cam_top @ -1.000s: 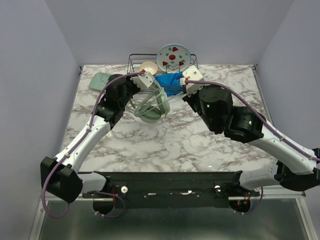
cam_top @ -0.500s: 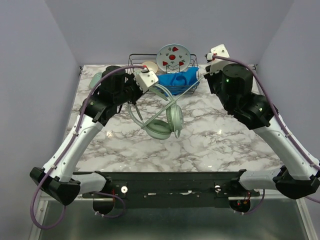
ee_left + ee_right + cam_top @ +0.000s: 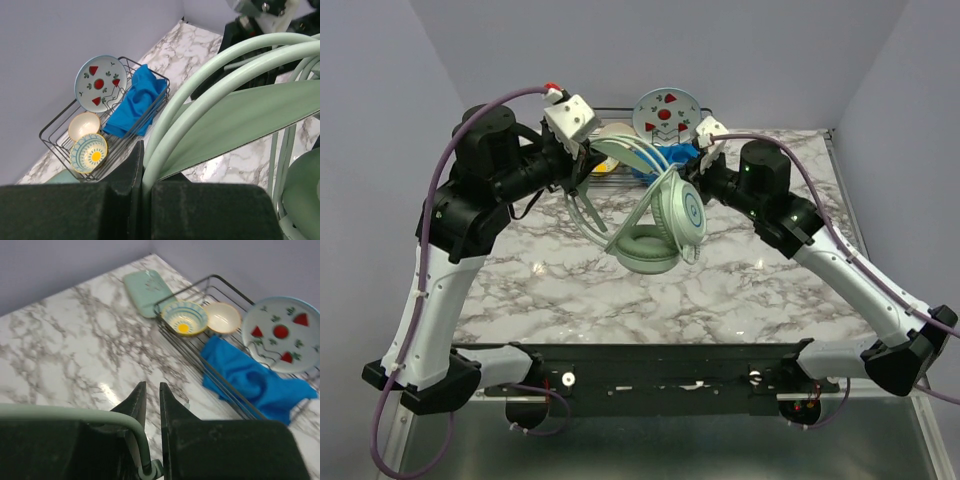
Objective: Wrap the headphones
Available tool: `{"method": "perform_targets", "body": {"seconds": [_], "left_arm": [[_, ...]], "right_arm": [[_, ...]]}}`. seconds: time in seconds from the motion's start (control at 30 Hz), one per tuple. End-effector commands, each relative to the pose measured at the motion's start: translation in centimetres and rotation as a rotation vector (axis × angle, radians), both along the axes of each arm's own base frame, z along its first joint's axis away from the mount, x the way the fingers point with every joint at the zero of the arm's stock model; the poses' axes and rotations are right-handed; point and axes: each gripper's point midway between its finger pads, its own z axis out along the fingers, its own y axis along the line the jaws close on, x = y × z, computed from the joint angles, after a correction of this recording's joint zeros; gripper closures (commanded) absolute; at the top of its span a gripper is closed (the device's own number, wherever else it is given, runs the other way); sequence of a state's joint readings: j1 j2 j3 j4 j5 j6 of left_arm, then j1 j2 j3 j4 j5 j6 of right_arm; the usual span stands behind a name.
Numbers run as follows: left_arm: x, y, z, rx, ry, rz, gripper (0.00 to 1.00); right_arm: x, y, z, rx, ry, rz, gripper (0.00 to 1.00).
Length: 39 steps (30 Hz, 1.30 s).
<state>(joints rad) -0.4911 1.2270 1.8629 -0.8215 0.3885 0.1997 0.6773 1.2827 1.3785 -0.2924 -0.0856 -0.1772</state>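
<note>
Two holds on the headphones (image 3: 677, 212), hanging above the desk (image 3: 760, 290): our left pincer (image 3: 143, 152) and right pincer (image 3: 152, 390) both pinch them tight, and we fear pulling apart could slip them loose.

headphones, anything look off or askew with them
Yes: the headphones are held twisted between the left claw and right claw, one cup facing up, the other tilted below it, and the cable is wound around them.

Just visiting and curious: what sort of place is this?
Probably a robot test booth dressed like a kitchen counter: plain walls box in a marble table, and a wire rack holds a plate, bowls and a blue cloth.
</note>
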Motion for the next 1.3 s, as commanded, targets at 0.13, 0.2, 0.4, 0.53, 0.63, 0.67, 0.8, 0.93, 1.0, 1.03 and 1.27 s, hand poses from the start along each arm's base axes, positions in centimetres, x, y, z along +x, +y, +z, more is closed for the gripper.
{"method": "perform_targets", "body": {"seconds": [0.13, 0.2, 0.4, 0.53, 0.63, 0.67, 0.8, 0.93, 1.0, 1.03, 1.27], "left_arm": [[-2.5, -1.3, 6.2, -0.235, 0.048, -0.062, 1.0], [-2.7, -1.3, 7.0, -0.256, 0.042, -0.066, 1.0], [-2.1, -0.8, 8.0, -0.281, 0.028, -0.016, 1.0], [-2.2, -0.3, 8.7, -0.297, 0.013, 0.004, 1.0], [-2.3, -0.2, 9.4, -0.311, 0.006, 0.007, 1.0], [-2.4, -0.2, 9.6, -0.315, 0.002, 0.007, 1.0], [-2.3, 0.1, 9.9, -0.318, -0.009, 0.022, 1.0], [-2.1, 0.2, 9.8, -0.315, -0.013, 0.036, 1.0], [-1.9, 0.4, 9.9, -0.31, -0.025, 0.046, 1.0], [-1.7, 0.5, 9.9, -0.309, -0.029, 0.059, 1.0], [-0.7, 0.8, 9.5, -0.304, -0.03, 0.101, 1.0]], "right_arm": [[-2.3, 7.3, 1.3, 0.336, 0.015, 0.288, 0.66], [-2.5, 8.2, 1.3, 0.353, 0.021, 0.321, 0.61], [-1.7, 9.7, -1.0, 0.379, 0.084, 0.31, 0.5], [-1.9, 9.6, -3.5, 0.397, 0.134, 0.295, 0.48], [-1.5, 9.7, -5.0, 0.395, 0.165, 0.274, 0.46], [-1.5, 9.7, -5.7, 0.387, 0.178, 0.264, 0.46], [-0.9, 9.3, -7.1, 0.373, 0.191, 0.218, 0.44], [-1.2, 9.2, -8.1, 0.359, 0.207, 0.216, 0.42], [-1.3, 8.8, -8.9, 0.35, 0.215, 0.197, 0.41], [-1.4, 8.7, -9.0, 0.349, 0.215, 0.194, 0.41], [-2.5, 7.2, -10.0, 0.327, 0.209, 0.167, 0.34]]}}
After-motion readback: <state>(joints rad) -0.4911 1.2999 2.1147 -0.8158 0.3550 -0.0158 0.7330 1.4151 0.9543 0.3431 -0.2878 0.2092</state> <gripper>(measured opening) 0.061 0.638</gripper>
